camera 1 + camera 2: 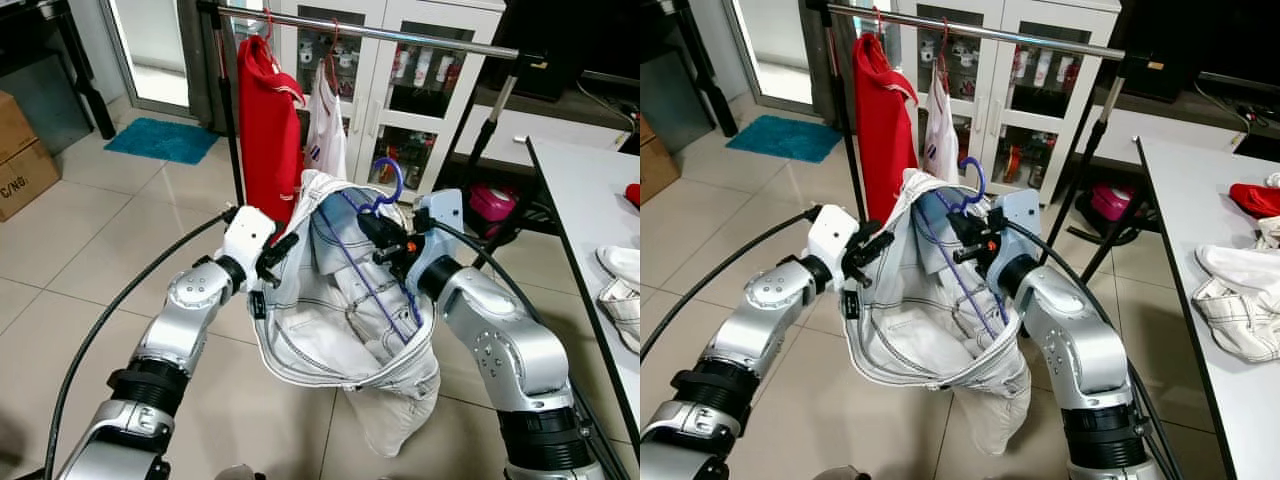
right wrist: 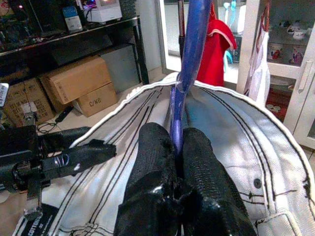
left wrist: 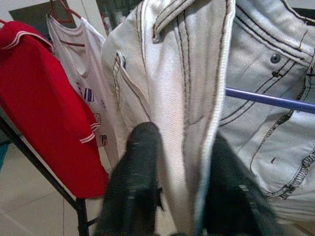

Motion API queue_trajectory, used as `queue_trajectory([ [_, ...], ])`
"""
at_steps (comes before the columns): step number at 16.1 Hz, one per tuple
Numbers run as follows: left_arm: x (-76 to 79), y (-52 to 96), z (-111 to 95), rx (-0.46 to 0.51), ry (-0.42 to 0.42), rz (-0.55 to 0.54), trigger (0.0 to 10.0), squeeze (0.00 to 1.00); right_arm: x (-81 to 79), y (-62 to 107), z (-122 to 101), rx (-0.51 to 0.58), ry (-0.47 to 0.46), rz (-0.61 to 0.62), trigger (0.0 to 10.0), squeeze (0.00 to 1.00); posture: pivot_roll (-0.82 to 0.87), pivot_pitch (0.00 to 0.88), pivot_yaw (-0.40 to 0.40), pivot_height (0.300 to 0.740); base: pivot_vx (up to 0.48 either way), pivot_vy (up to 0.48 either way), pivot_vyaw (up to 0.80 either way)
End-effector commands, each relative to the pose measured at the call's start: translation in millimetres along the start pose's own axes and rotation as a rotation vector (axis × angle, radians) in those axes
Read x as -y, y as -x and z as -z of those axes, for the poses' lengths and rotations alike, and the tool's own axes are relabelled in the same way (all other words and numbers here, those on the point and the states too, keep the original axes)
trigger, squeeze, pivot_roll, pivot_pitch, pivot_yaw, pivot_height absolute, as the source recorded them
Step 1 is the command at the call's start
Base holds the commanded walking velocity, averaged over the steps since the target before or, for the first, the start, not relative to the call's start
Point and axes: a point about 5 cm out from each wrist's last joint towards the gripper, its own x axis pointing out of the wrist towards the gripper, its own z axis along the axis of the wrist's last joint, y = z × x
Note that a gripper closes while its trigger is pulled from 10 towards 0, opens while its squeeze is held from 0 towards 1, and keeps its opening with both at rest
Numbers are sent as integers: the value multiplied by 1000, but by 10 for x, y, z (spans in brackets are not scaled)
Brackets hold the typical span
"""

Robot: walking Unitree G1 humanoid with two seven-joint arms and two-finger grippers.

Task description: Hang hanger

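A pair of white denim trousers [image 1: 340, 320] hangs on a blue hanger [image 1: 390, 180] in front of me, below and short of the metal clothes rail [image 1: 400, 35]. My right gripper [image 2: 178, 142] is shut on the hanger's neck just under the hook, which points up. My left gripper [image 1: 275, 255] is open around the trousers' waist edge [image 3: 197, 73], one finger [image 3: 138, 172] on each side of the cloth. The hanger's blue bar [image 3: 270, 98] shows inside the open trousers. A red shirt [image 1: 265, 130] and a white shirt [image 1: 325, 130] hang at the rail's left end.
The rail's black stand legs [image 1: 480, 140] spread behind the trousers, with a pink bag [image 1: 490, 205] on the floor by them. A white table [image 1: 590, 200] with folded white clothes [image 1: 625, 290] runs along the right. Glass-door cabinet [image 1: 400, 90] behind; cardboard boxes [image 1: 20, 150] far left.
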Motion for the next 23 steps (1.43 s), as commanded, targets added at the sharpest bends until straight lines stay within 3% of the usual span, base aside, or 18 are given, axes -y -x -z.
queue_trajectory([
  [1, -23, -21, -53, 19, -4, -7, 0, 0, -28, 17, -144, 59, 17, -23, 0, 0, -92, 0, -33, 740, 0, 0, 0],
  [8, -55, 8, 21, -9, 13, -30, 0, 0, -59, 14, -119, 54, 11, -33, 0, 0, -87, 0, -34, 740, 0, 0, 0],
  [14, -322, 104, 88, -70, 41, -151, 0, 0, -67, 26, -101, 53, 5, -29, 0, 0, -79, 0, -25, 740, 0, 0, 0],
  [16, -495, 145, -28, -22, 58, -206, 0, 0, -71, 29, -42, 8, 78, -50, 0, 0, -73, 0, -28, 740, 0, 0, 0],
  [17, -654, 170, -200, 52, 95, -245, 0, 0, -96, 47, 48, -52, 149, -94, 0, 0, -68, 0, -30, 740, 0, 0, 0],
  [18, -719, 184, -280, 86, 110, -261, 0, 0, -108, 60, 91, -80, 179, -117, 0, 0, -68, 0, -30, 740, 0, 0, 0],
  [20, -954, 221, -546, 183, 157, -321, 0, 0, -146, 167, 245, -188, 319, -249, 0, 0, -65, 0, -29, 740, 0, 0, 0],
  [23, -1175, 243, -683, 234, 229, -412, 0, 0, -150, 312, 274, -212, 332, -363, 0, 0, -73, 0, -19, 740, 0, 0, 0],
])
